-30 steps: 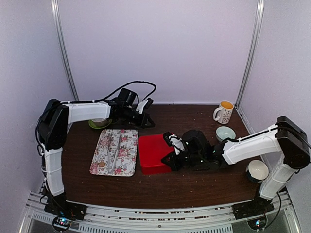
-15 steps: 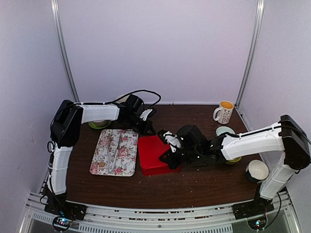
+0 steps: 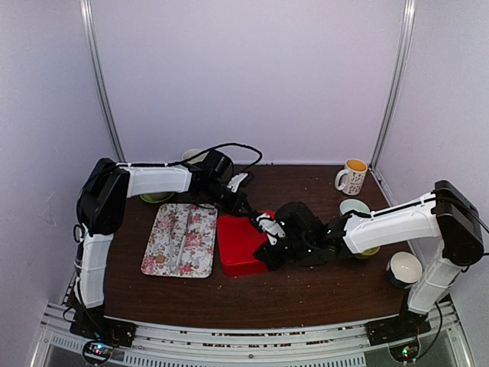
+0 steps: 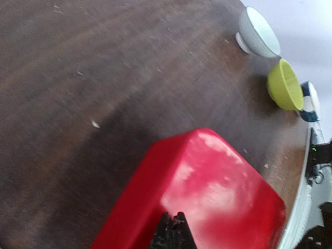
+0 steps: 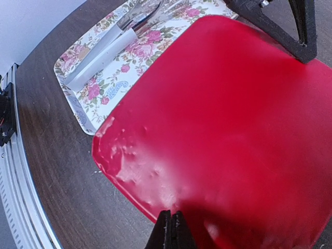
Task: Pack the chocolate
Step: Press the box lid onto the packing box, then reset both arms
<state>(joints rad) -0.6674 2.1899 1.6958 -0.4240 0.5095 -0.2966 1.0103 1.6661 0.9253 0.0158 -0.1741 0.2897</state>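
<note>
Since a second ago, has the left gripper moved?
Yes: the left gripper came down a little and shifted toward the front of the table, by the red box.

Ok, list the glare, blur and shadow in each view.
Left wrist: white glare on the red box, tabletop smeared soft. Right wrist: mottled glare on the box's lower-left corner, dark shadow lower right, floral tray sharp. Top external: evenly lit, sharp.

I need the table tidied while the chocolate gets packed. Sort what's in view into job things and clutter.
Job in hand:
- closed red plastic box
- floral rectangular tray
- metal tongs on the tray
- left gripper and right gripper, both shut over the box

Lying about:
- cream mug
- pale ribbed bowl
- yellow-green bowl
- white bowl
</note>
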